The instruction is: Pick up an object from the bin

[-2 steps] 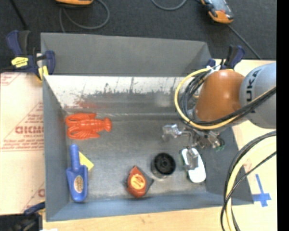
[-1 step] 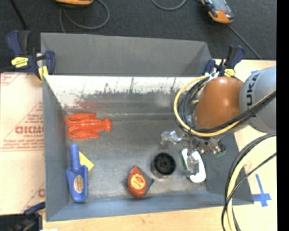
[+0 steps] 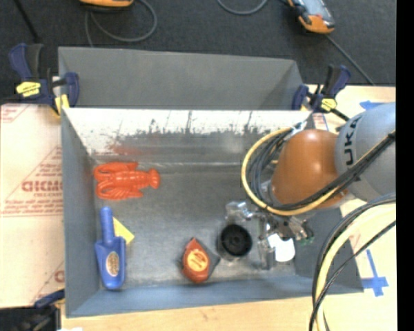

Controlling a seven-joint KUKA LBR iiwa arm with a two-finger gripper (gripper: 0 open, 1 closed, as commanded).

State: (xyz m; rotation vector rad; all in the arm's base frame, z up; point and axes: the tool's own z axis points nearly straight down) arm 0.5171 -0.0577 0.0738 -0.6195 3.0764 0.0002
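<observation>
- We're over the grey bin [image 3: 193,81], and the arm [image 3: 372,150] comes in from the view's right; its orange cover [image 3: 305,165] hangs above the right half of the floor; black and yellow cables [image 3: 248,174] loop round the cover's left side
- The gripper [image 3: 259,234] is low in the lower-right part of the bin, close to the near wall; its metal parts show just under the cover
- Released or clenched? I cannot tell; the metalwork there is too tangled to read
- Just beside the gripper, on the view's left, a black round thing [image 3: 234,241] lies on the floor; it sits right up against the metal, and whether it is gripped I cannot say
- A little further left lies an orange-red oval thing [image 3: 196,261] with a pale mark on its face; it is hard by the near wall and a small gap apart from the black one
- Well away in the upper left, a red lobster toy [image 3: 124,180] lies flat, stretched across the view
- Below the lobster, along the left wall, is a blue scoop-shaped toy [image 3: 109,254], narrow end up the view, with an orange mark on its wide end; a yellow piece [image 3: 123,232] lies against its right side
</observation>
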